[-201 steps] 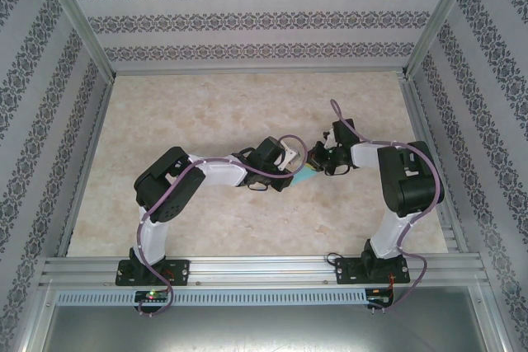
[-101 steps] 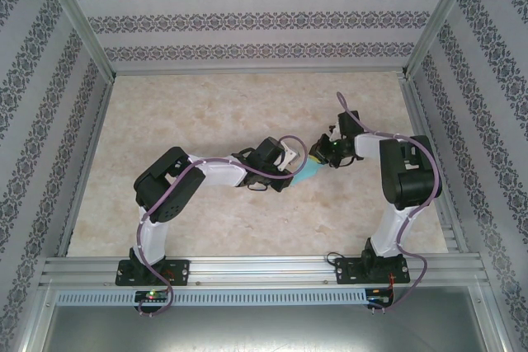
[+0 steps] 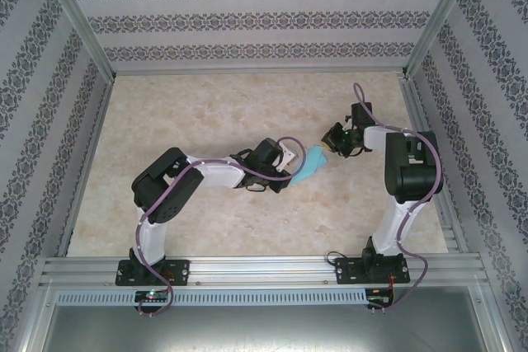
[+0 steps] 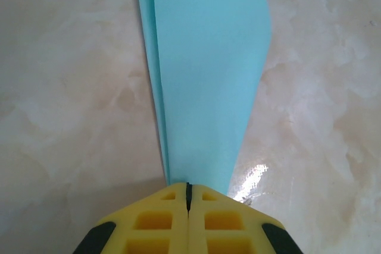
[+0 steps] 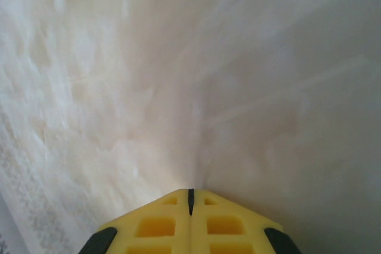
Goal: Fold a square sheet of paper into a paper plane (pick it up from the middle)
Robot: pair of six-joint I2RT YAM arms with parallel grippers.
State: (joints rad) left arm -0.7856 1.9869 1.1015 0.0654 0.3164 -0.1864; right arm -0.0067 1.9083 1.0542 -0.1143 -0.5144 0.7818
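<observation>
The left gripper [image 4: 188, 191] was clamped on the narrow end of the folded turquoise paper plane [image 4: 205, 69] at mid-table [image 4: 65, 87], the right gripper [image 5: 190, 196] closed and empty nearby; folding appeared nearly complete, and the next move likely called for a final crease or a release.

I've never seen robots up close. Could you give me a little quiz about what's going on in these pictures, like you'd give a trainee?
1. True or false: the left gripper and the right gripper both have their jaws shut.
2. Which one pinches the folded turquoise paper? A) the left gripper B) the right gripper C) neither
3. What lies beneath the paper?

Key
1. True.
2. A. The paper's narrow end sits between the left gripper's yellow fingertips; the right gripper holds nothing.
3. The marble-patterned table.
</observation>
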